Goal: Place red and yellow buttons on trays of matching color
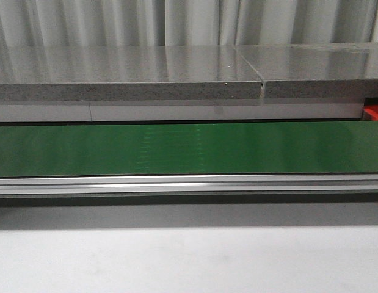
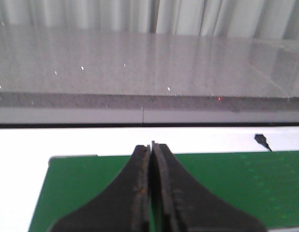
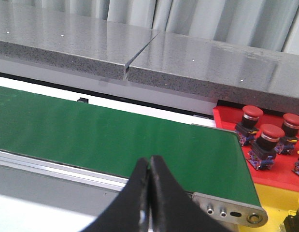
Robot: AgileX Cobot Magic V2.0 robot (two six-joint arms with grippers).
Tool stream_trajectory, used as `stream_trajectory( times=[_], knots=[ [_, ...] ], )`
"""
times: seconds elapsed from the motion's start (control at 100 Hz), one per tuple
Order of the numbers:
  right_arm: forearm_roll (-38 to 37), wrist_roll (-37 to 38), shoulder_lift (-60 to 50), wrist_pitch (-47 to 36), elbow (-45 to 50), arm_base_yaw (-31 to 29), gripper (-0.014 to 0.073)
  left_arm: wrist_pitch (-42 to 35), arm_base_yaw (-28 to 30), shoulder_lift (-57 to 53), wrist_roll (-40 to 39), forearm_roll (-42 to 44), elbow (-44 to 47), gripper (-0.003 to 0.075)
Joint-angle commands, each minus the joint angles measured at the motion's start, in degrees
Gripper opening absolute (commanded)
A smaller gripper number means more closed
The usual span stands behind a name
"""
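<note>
1. Nearest the lens in the right wrist view, the right gripper (image 3: 149,166) shows its two black fingers pressed together, nothing between them; it hangs over the near rail of the green conveyor belt (image 3: 110,140)
2. The left gripper (image 2: 151,154), in its own wrist view, has its fingers likewise closed flat against each other and empty, above the belt's other end
3. Red push buttons (image 3: 265,137), three clearly seen, stand upright in the red tray (image 3: 226,118) just beyond the belt's end roller; a sliver of this tray shows at the right edge of the front view
4. A yellow tray (image 3: 277,205) lies beside the red one, nearer the camera; a dark object at its edge is too cropped to identify
5. The belt carries no button in any view
6. Handling, by judgement: each button is a rigid, light plastic unit with a smooth domed cap likely to slip; the squarer dark body beneath the cap offers the surer flat-sided hold
7. A grey speckled stone-like counter (image 1: 127,76) runs behind the belt
8. No brand, label or legible writing is visible
</note>
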Motion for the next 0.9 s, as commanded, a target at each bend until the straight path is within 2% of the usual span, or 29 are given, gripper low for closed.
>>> stream_trajectory(
  times=[0.0,0.1,0.6,0.89],
  knots=[
    [0.07,0.03,-0.88,-4.72,-0.59,-0.4,-0.0067,-9.14,-0.39,0.13,0.08,2.27,-0.19,-0.0019],
    [0.07,0.03,-0.88,-4.72,-0.59,-0.4,-0.0067,-11.94,-0.39,-1.15,0.08,3.19,2.57,-0.0019],
    [0.07,0.03,-0.88,-4.72,-0.59,-0.4,-0.0067,-11.11,4.64,-21.16,-2.81,3.14,18.14,-0.0019],
    [0.07,0.03,-0.86,-4.65,-0.59,-0.4,-0.0067,-10.66,4.64,-21.11,-5.25,2.92,22.7,-0.0019]
  ],
)
